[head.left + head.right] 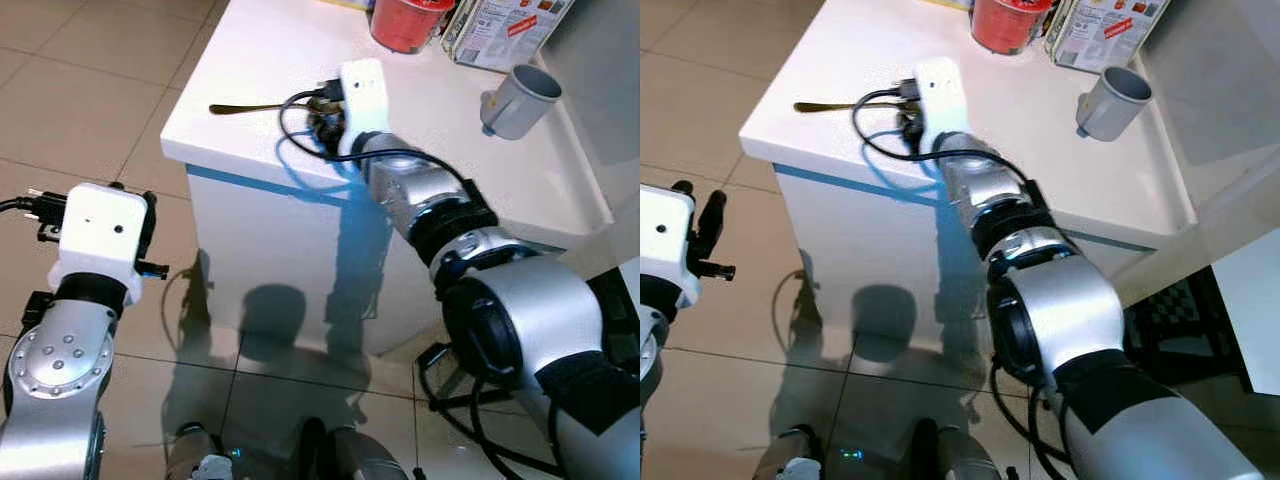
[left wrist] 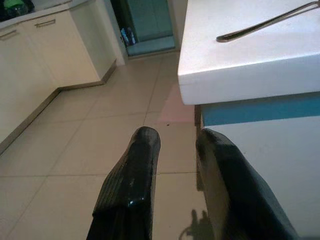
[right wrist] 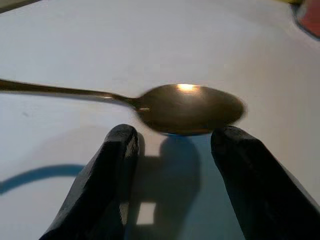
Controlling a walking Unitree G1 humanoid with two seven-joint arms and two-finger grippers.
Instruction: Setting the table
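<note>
The dull bronze-coloured metal spoon (image 3: 190, 109) lies flat on the white bench (image 1: 255, 60), near its front corner, handle pointing towards the robot's left so it can be taken from the bowl end. The right claw (image 3: 172, 137) is reached over the bench edge with its two black fingers spread apart on either side of the bowl, just short of it and holding nothing; judging by that straddle, it is lined up for a pinch. Further back stand a red round container (image 1: 405, 22), a printed carton (image 1: 505, 28) and a grey mug (image 1: 520, 98), well apart from the spoon. The left claw (image 2: 172, 150) hangs beside the bench corner, slightly parted and empty, apparently idle.
</note>
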